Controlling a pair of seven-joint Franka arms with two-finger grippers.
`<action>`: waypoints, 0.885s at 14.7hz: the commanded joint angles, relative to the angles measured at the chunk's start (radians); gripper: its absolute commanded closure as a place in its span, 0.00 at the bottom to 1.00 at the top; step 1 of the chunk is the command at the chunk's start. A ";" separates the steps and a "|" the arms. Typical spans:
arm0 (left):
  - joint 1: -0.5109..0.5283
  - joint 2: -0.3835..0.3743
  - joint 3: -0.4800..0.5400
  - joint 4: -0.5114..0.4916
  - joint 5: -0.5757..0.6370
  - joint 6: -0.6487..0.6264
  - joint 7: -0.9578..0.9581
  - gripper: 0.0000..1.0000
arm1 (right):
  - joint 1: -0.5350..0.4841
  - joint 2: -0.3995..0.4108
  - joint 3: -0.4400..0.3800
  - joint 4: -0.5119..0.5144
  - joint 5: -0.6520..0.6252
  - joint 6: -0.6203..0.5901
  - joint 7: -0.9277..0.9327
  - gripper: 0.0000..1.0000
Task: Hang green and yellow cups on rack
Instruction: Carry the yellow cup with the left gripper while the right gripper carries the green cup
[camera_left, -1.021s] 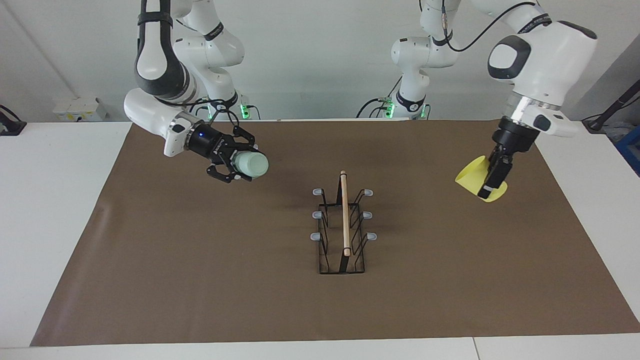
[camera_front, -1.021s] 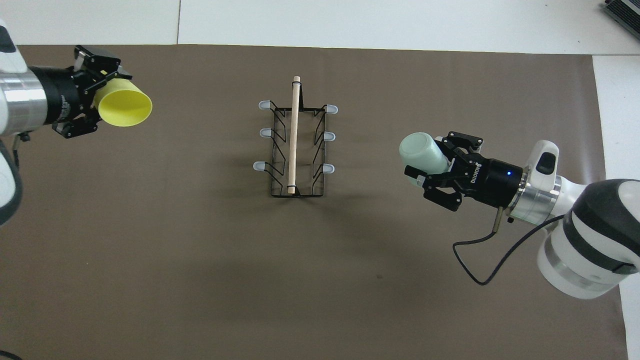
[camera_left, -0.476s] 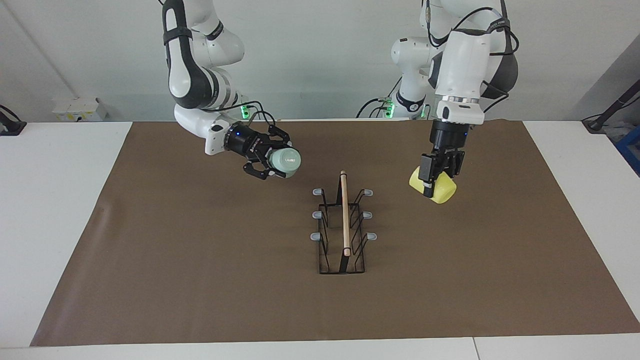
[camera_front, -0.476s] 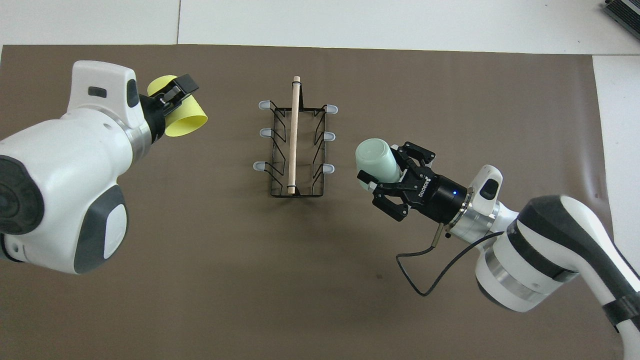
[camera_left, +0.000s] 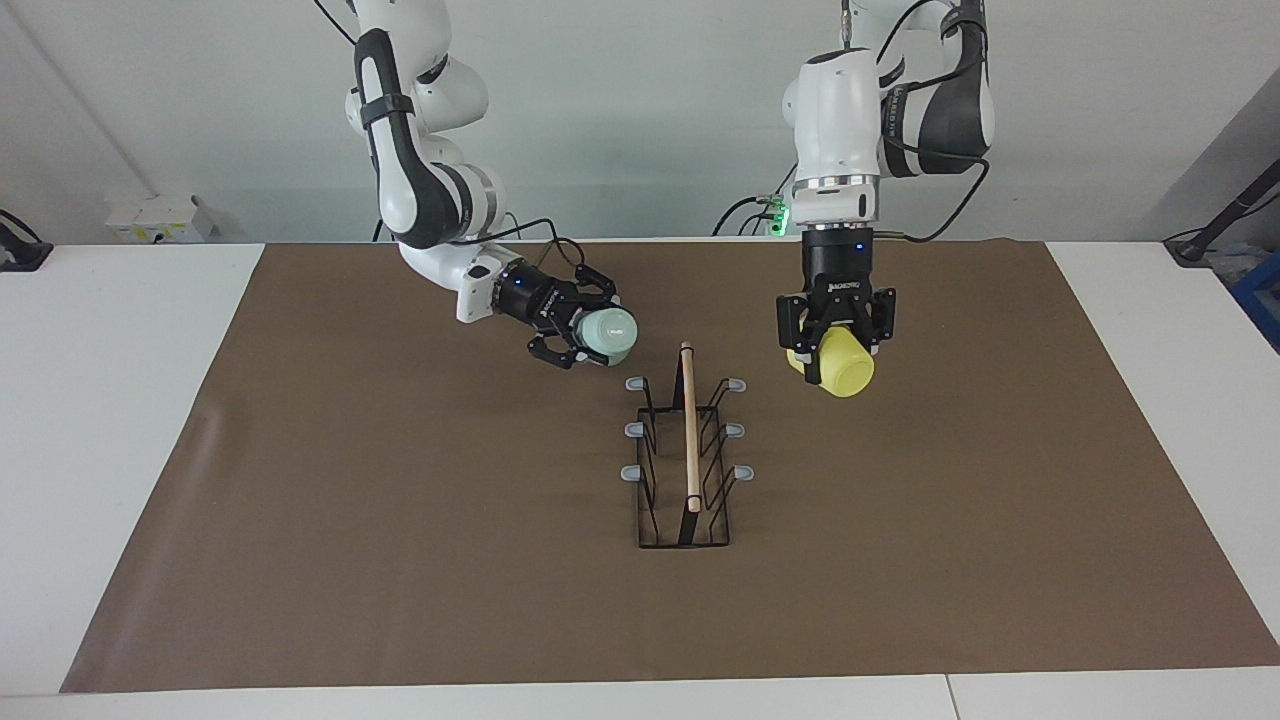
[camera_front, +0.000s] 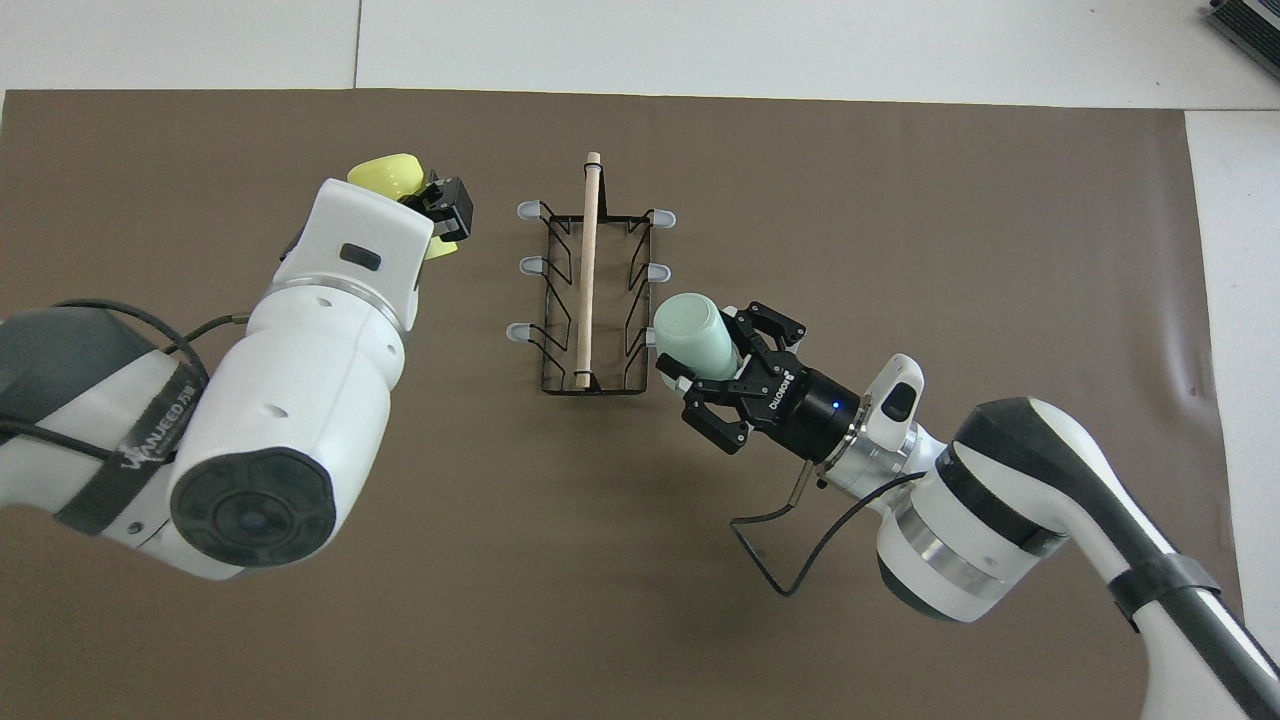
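Each tool is clamped on a cup, the right tool (camera_left: 590, 335) on the green cup (camera_left: 607, 334) and the left tool (camera_left: 838, 345) on the yellow cup (camera_left: 845, 366), both raised beside the rack (camera_left: 686, 450), ready for its prongs.

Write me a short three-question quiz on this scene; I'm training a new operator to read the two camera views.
1. True or false: the rack already has a cup hanging on a prong.
2. Which arm's gripper holds the yellow cup? A) left B) right
3. Fill in: the green cup, held in the right gripper, is up in the air beside the rack's end nearer the ____.

Key
1. False: all six prongs are bare.
2. A: the left gripper, pointing down, is shut on it, toward the left arm's end of the table from the rack.
3. robots.
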 joint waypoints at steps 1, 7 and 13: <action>0.010 -0.034 -0.034 -0.065 0.320 0.009 -0.365 1.00 | 0.005 0.014 -0.001 0.013 0.081 -0.051 -0.052 1.00; 0.008 -0.015 -0.120 -0.116 0.606 -0.130 -0.687 1.00 | -0.007 0.057 -0.002 0.039 0.077 -0.053 -0.176 1.00; 0.007 -0.003 -0.166 -0.154 0.711 -0.184 -0.846 1.00 | 0.007 0.108 -0.001 0.086 0.091 -0.047 -0.204 1.00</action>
